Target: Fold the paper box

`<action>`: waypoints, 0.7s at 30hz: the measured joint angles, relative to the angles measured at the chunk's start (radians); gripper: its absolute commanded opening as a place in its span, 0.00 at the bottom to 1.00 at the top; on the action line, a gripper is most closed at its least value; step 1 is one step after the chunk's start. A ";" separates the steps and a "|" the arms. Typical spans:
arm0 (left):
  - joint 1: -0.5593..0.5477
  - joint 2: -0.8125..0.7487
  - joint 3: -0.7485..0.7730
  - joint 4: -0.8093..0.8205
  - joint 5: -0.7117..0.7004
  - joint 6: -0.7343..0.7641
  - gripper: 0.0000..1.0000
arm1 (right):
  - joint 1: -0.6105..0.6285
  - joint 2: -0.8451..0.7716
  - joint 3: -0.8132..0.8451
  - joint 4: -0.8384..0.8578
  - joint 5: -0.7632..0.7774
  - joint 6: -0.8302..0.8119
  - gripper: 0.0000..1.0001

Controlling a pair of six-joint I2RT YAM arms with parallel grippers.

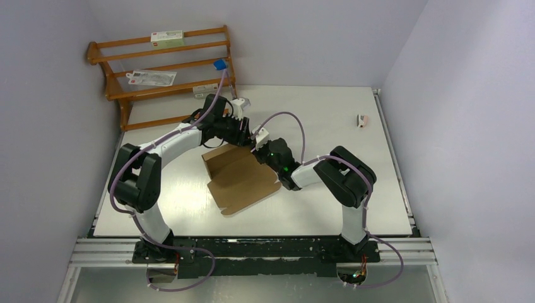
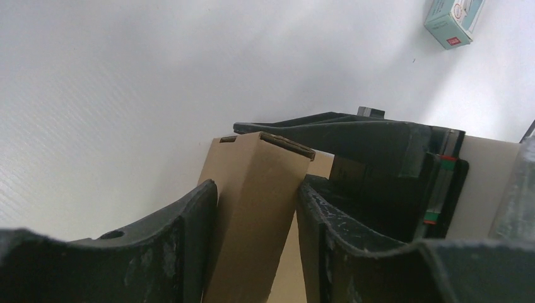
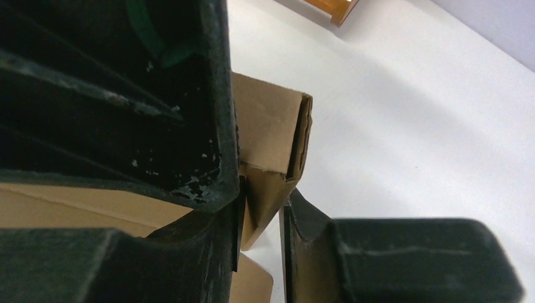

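The jaws of the left gripper [image 2: 255, 189] are half open, closing around a doubled-over strip of the cardboard box [image 1: 243, 183], with one dark finger [image 2: 167, 243] along one face of the strip and the other finger along the opposite face. The jaws of the right gripper [image 3: 262, 214] sit close around another folded edge of the same box. The cardboard only partly fills the narrow gap between them, so they are not yet closed on it. From above, the box lies near the middle of the white table [image 1: 328, 208], slightly left of centre, turned at an angle to the table edges. Its broad flat panel rests on the surface and reaches toward the arm bases, ending in a notched near edge. A side wall stands up along its left side. Both grippers meet at the far end of the box, just beside each other, the left arm reaching in from the left and the right arm from the right. A small carton [image 1: 362, 119] lies well apart from the box near the far right edge of the table. A wooden rack [image 1: 161, 69] stands at the far left corner with a white packet [image 1: 166, 36] on its top rail.
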 measured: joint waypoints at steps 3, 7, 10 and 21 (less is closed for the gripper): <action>-0.001 0.000 0.000 -0.005 -0.006 0.005 0.48 | 0.000 0.000 -0.003 -0.018 -0.006 0.008 0.31; -0.001 0.000 0.002 -0.010 -0.019 0.011 0.46 | 0.000 0.000 -0.025 -0.022 -0.011 0.023 0.28; -0.001 0.000 0.005 -0.019 -0.029 0.014 0.46 | 0.000 0.000 -0.047 -0.021 -0.011 0.036 0.26; -0.001 0.000 0.005 -0.023 -0.018 0.016 0.43 | -0.008 0.004 -0.053 0.053 -0.058 0.063 0.26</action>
